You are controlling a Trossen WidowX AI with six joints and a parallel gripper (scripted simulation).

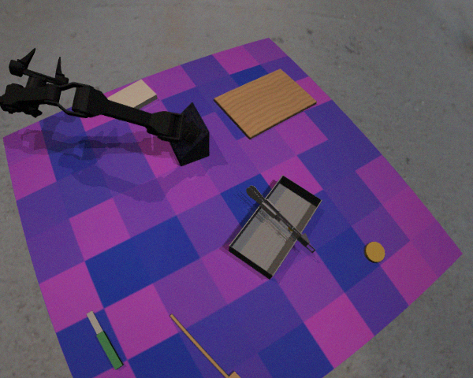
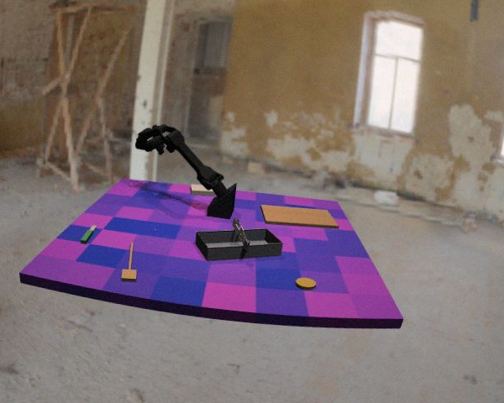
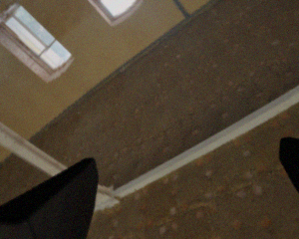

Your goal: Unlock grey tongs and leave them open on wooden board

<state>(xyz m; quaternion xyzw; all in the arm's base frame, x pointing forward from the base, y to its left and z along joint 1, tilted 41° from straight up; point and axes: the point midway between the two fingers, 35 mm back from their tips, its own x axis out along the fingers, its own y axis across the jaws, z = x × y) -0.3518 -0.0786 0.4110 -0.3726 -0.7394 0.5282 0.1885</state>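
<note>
The grey tongs [image 1: 253, 193] [image 2: 244, 245] lie across the roasting tin [image 1: 250, 262] [image 2: 226, 252], resting over its two long walls. Their arms are close together. One wide end sticks out on the side towards the arm's base, and a small loop end sticks out on the other side. The wooden board [image 1: 265, 103] [image 2: 300, 216] lies flat and bare to the right of the arm's base. My gripper [image 1: 46, 53] [image 3: 188, 158] is open and empty, raised high at the left in the top view, far from the tongs. The wrist view shows only room walls between the fingers.
A beige block [image 1: 132, 94] [image 2: 200, 189] lies behind the arm. A yellow disc [image 1: 374, 251] [image 2: 306, 283] lies beyond the tin's loop-end side. A green-handled item [image 1: 109, 350] [image 2: 87, 235] and a thin stick with a block head [image 1: 198, 345] [image 2: 128, 274] lie on the checkered top.
</note>
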